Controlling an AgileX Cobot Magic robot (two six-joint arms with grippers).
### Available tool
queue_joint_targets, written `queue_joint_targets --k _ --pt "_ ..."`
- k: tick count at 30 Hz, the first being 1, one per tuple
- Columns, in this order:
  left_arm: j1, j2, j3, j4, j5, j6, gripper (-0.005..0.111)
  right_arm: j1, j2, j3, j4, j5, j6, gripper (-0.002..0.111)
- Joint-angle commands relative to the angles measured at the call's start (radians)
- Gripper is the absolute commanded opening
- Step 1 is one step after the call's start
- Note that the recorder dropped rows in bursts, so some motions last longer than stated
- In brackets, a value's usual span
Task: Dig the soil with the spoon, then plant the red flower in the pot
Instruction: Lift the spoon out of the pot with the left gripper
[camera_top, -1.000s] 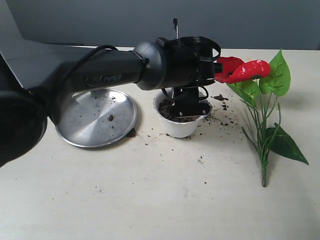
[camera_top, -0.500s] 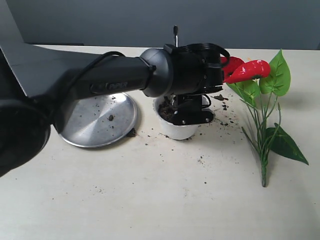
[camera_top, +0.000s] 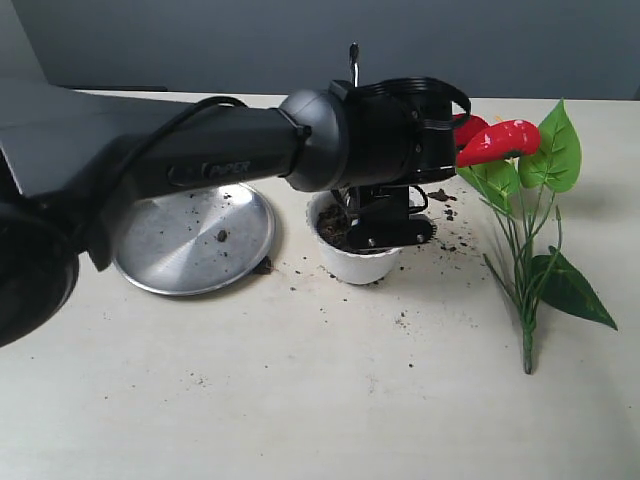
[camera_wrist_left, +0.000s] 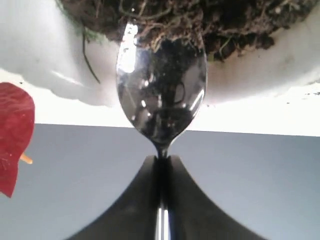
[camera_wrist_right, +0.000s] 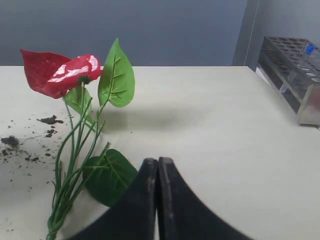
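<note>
My left gripper (camera_wrist_left: 161, 159) is shut on the spoon (camera_wrist_left: 161, 95), pinching the neck of the handle. The shiny bowl stands at the edge of the soil (camera_wrist_left: 200, 20) inside the white pot (camera_wrist_left: 45, 55). In the exterior view the left gripper (camera_top: 385, 225) hangs over the pot (camera_top: 355, 265), hiding the spoon's bowl; the handle tip (camera_top: 352, 55) sticks up behind the wrist. The red flower (camera_top: 497, 140) lies on the table right of the pot. My right gripper (camera_wrist_right: 158, 161) is shut and empty, hovering near the red flower (camera_wrist_right: 60, 72) and its leaves.
A round steel plate (camera_top: 195, 235) with a few crumbs lies left of the pot. Loose soil crumbs (camera_top: 440, 215) are scattered around the pot. A tube rack (camera_wrist_right: 295, 75) stands at the table's far side, away from the flower.
My left arm has shifted a little to the right and upward over the pot, spoon still held. The flower, pot and plate have stayed put.
</note>
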Motion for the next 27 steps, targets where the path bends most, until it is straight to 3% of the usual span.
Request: queue_joint_targets --k 1,27 --pt "-0.005 -0.034 0.003 0.017 0.013 0.003 0.0 -0.004 -0.006 0.001 -0.002 -0.01 -0.001 -0.001" --pt "0.008 -0.067 0.003 0.106 0.013 -0.002 0.0 -0.004 -0.006 0.001 0.003 -0.007 -0.001 -0.001"
